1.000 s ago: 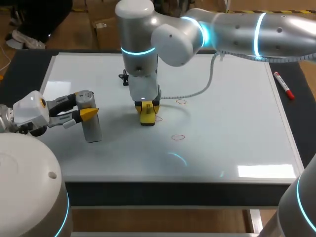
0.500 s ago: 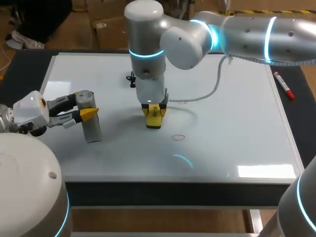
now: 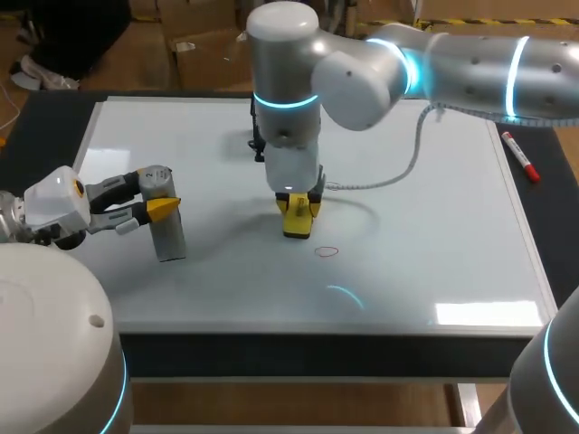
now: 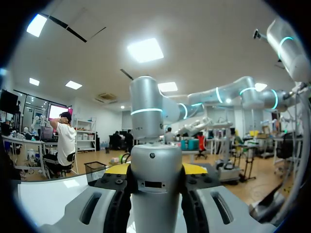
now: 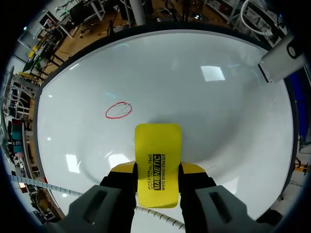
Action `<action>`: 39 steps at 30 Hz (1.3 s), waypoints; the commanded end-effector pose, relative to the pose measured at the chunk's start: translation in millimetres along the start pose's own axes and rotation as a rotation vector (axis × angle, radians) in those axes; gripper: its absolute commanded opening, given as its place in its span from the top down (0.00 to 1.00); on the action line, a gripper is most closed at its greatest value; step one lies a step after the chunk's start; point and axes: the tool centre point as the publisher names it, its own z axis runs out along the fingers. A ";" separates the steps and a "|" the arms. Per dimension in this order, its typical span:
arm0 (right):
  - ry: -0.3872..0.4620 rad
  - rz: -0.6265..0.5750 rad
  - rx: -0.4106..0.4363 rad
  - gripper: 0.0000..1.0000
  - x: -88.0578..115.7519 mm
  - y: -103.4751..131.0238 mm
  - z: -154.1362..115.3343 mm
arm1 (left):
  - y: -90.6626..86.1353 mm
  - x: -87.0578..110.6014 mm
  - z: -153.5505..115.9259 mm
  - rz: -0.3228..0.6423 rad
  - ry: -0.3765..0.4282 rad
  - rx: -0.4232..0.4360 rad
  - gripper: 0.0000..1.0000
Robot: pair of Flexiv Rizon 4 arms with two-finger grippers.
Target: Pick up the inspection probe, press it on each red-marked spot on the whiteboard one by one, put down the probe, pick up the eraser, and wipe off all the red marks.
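A bright yellow eraser lettered in black is pictured against the glossy white whiteboard, on which a thin red oval mark is drawn. The eraser's shade is matched by the yellow tips of the right pincer, which are carried on grey and black fingers. The inspection probe is shown in plain silver-grey within the yellow-tipped left pincer. The right arm and left arm are finished in silver-white and ringed with glowing cyan bands, and a white marker pen capped in red is set off against the black desk.
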 end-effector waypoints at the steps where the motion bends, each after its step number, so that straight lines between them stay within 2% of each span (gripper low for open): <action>1: -0.005 0.002 0.010 1.00 6.2 0.5 -1.8 | -1.3 0.6 -0.1 0.001 -0.001 0.000 1.00; 8: -0.030 0.022 0.050 1.00 24.0 -6.5 -27.9 | -1.3 0.6 -0.1 0.001 -0.001 0.000 1.00; 17: -0.027 0.086 0.085 1.00 66.3 -30.8 -48.7 | -1.3 0.6 -0.1 0.001 -0.001 0.000 1.00; 31: -0.103 0.285 0.086 1.00 176.1 -50.3 -58.0 | -1.3 0.6 -0.1 0.001 -0.001 0.000 1.00; 39: -0.104 0.410 0.065 1.00 234.2 -53.6 -49.5 | -1.3 0.6 -0.1 0.001 -0.001 0.000 1.00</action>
